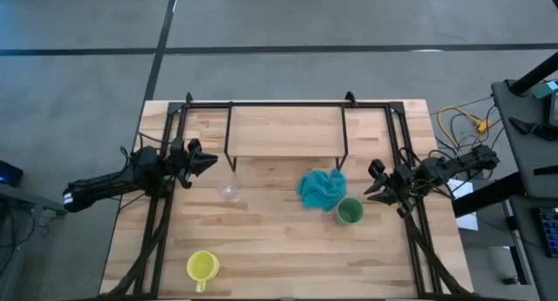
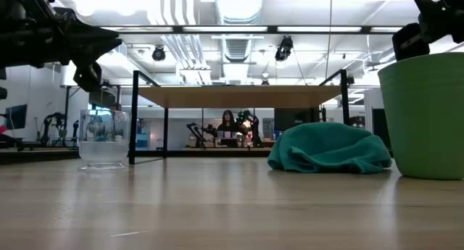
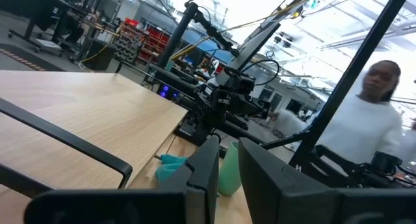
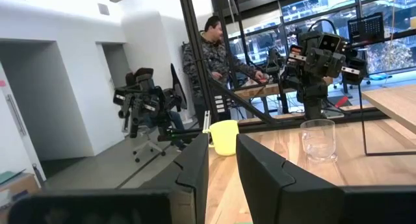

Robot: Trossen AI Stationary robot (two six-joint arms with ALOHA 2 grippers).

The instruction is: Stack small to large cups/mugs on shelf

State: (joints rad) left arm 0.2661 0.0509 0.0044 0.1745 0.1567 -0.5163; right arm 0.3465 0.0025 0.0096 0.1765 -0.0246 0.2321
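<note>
Evidently nothing is being carried yet: the shelf is standing bare at the far edge of the table, and all three vessels are sitting in front of it, apart from one another, which suggests the stacking is only about to begin. The glass cup is resting just in front of the shelf's left leg, the green cup in front of its right leg, touching a teal cloth, and the yellow mug is waiting well in front of the shelf, near the table's front edge. The left gripper is hovering beside the shelf's left end, near the glass, fingers nearly together and holding nothing. The right gripper is hovering beside the green cup, narrow and empty too.
</note>
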